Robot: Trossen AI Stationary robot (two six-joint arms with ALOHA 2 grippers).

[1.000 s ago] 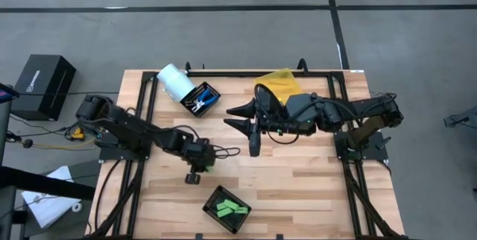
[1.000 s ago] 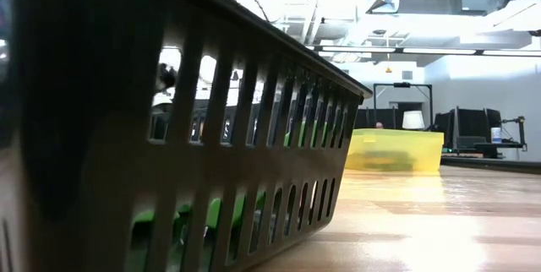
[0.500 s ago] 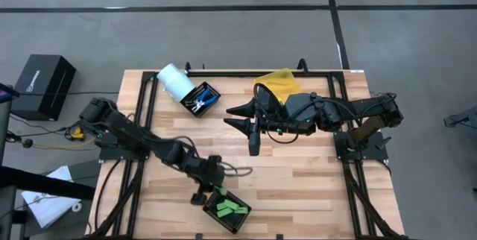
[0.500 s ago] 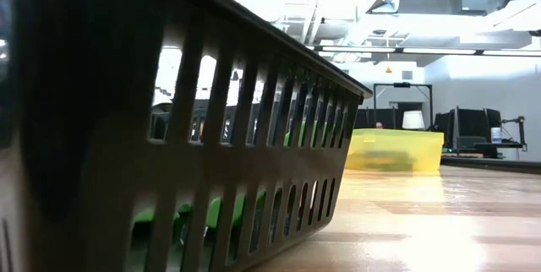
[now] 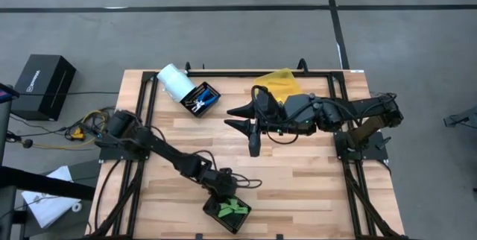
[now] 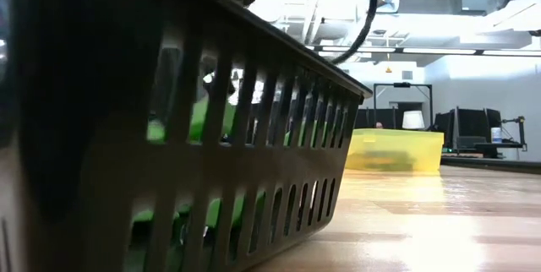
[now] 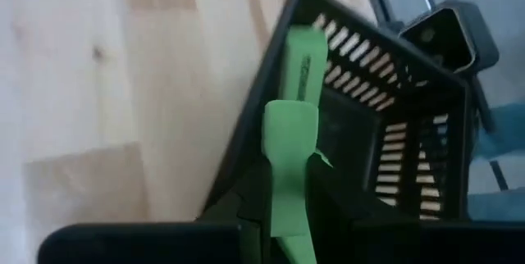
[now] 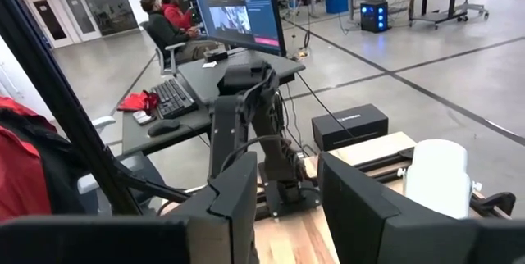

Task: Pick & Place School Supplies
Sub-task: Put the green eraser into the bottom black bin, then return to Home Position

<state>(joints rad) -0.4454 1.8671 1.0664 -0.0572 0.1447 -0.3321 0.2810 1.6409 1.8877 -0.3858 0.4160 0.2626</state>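
A black slotted tray [image 5: 237, 223] near the table's near edge holds several light-green oblong pieces [image 5: 229, 210]. My left gripper [image 5: 225, 192] hovers over the tray's far-left rim, shut on one more light-green piece [image 7: 289, 137], whose free end reaches over the rim [image 7: 271, 92]. In the low view the tray wall [image 6: 254, 179] fills the left side, with green [image 6: 203, 116] showing through its slots. My right gripper [image 5: 232, 118] waits open above the table's middle. Blue-handled scissor-like tools [image 5: 198, 102] lie in a second black tray [image 5: 209, 89] at the far left. The yellow-orange packs are not visible. My left gripper pinches the light-green piece between its two fingers at the piece's near end [image 7: 289, 207]. The piece lies along the fingers and sticks out past their tips. It is lifted clear, with its far end [image 7: 305, 47] over the black tray's inside.
A pale white cylinder [image 5: 174, 80] lies beside the scissors tray at the far-left corner. A yellow translucent bin [image 5: 279, 83] stands at the far edge, behind my right arm, also the yellow bin [image 6: 394, 151] in the low view. Bare wood lies between the trays and right of the near tray.
My left gripper has travelled from the table's middle-left toward the near edge and rightward, ending over the black tray with the green piece still in its fingers. In the low view, green now shows through the tray's upper slots. My right arm has kept still.
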